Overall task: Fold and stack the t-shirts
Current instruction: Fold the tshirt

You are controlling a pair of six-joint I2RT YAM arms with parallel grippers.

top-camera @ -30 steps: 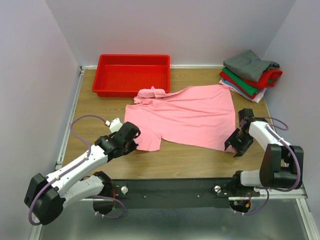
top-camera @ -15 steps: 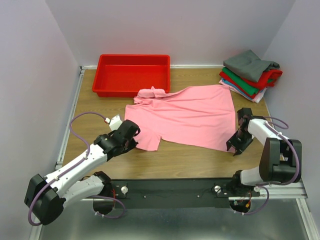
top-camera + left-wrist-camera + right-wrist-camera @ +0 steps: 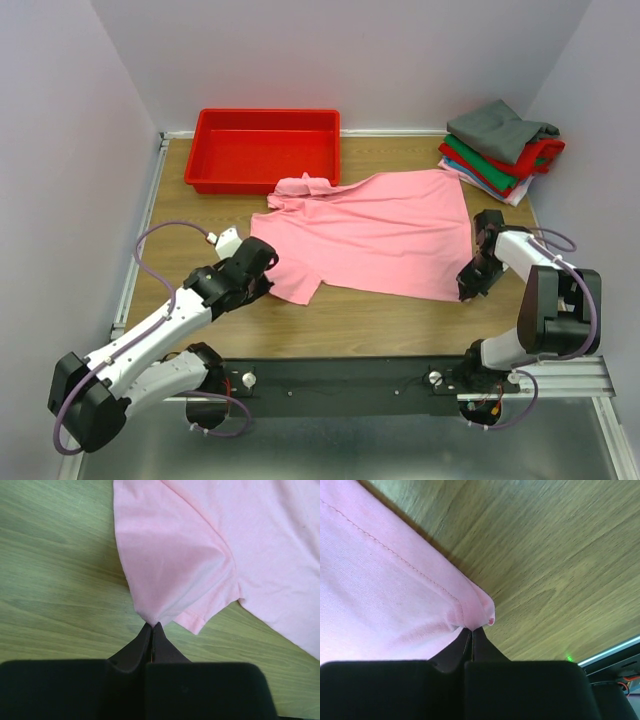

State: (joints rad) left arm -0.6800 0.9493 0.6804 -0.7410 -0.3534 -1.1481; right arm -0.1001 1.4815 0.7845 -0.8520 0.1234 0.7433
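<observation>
A light pink t-shirt [image 3: 375, 230] lies spread on the wooden table, its collar end bunched at the upper left. My left gripper [image 3: 268, 283] is shut on the edge of its near left sleeve [image 3: 165, 570], the cloth drawn into a point at the tips [image 3: 152, 625]. At the shirt's near right hem corner [image 3: 472, 607], my right gripper [image 3: 468, 287] is shut on the cloth, which bunches at the fingertips [image 3: 472, 629]. Folded t-shirts [image 3: 500, 148] in grey, red, green and pale colours are stacked at the back right.
A red plastic tray [image 3: 263, 148] stands at the back left, touching the shirt's bunched collar end. Walls close in on three sides. A black rail [image 3: 400, 378] carries the arm bases along the near edge.
The right gripper has closed on the shirt's near right hem corner after moving up to it. The left gripper, still shut on the sleeve, has shifted slightly up and away.
</observation>
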